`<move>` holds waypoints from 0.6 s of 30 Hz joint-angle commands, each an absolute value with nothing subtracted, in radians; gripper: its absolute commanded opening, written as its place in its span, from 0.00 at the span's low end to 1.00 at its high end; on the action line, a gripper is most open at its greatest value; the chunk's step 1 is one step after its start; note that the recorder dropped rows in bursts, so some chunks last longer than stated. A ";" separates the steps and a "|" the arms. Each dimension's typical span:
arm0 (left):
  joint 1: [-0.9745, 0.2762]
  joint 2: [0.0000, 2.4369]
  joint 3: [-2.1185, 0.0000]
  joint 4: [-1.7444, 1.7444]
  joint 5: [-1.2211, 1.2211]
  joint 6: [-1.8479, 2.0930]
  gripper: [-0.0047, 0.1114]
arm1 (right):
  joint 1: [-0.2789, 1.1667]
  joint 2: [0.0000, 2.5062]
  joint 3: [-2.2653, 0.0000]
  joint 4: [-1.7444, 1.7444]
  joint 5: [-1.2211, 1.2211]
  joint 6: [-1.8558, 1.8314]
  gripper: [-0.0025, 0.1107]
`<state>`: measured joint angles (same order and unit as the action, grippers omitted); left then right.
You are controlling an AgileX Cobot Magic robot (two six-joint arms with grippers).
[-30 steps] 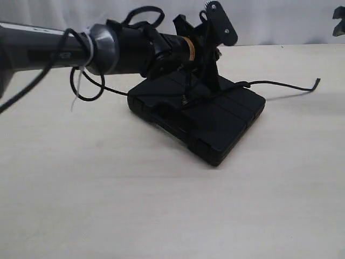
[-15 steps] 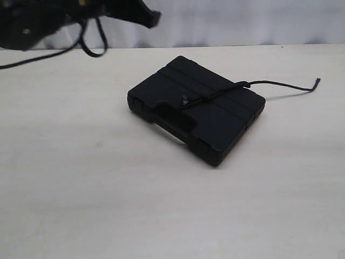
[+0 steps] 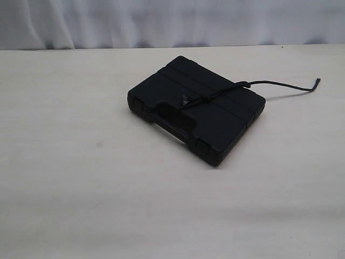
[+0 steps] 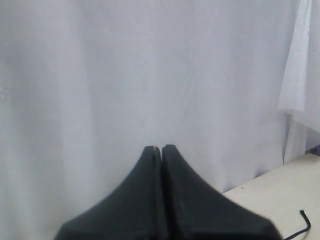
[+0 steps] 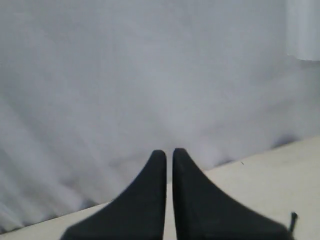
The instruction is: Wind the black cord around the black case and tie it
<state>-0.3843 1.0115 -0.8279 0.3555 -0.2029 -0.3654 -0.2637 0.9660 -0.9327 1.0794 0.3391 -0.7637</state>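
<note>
The black case (image 3: 197, 110) lies flat on the pale table (image 3: 81, 189), turned at an angle. The black cord (image 3: 215, 95) crosses its lid, with a small knot (image 3: 183, 99) near the handle cut-out. The cord's free end trails right on the table to a bent tip (image 3: 315, 83). No arm shows in the exterior view. My left gripper (image 4: 161, 148) is shut, empty, and faces the white curtain. My right gripper (image 5: 169, 152) is shut with a thin slit between its fingers, holding nothing. A cord tip shows low in the left wrist view (image 4: 305, 220) and in the right wrist view (image 5: 293, 218).
A white curtain (image 3: 172, 21) hangs behind the table's far edge. The table's pale surface stretches all round the case.
The left arm has pulled off the case and left the exterior view at the upper left. The case and cord lie where they were.
</note>
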 commanded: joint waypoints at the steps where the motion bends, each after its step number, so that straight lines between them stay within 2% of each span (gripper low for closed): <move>1: -0.383 0.861 -0.784 0.346 -0.084 -0.375 0.04 | -0.147 0.828 -0.907 1.096 0.337 -0.888 0.06; 6: -0.383 0.711 -0.720 0.346 0.000 -0.375 0.04 | -0.078 0.653 -0.858 1.080 0.341 -0.871 0.06; 18: -0.383 0.315 -0.639 0.351 0.244 -0.372 0.04 | -0.078 0.226 -0.708 1.080 0.438 -0.848 0.06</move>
<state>-0.3843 0.3864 -0.6427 0.3555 0.1768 -0.3654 -0.0795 0.3128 -0.7360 1.0886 0.3787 -0.8532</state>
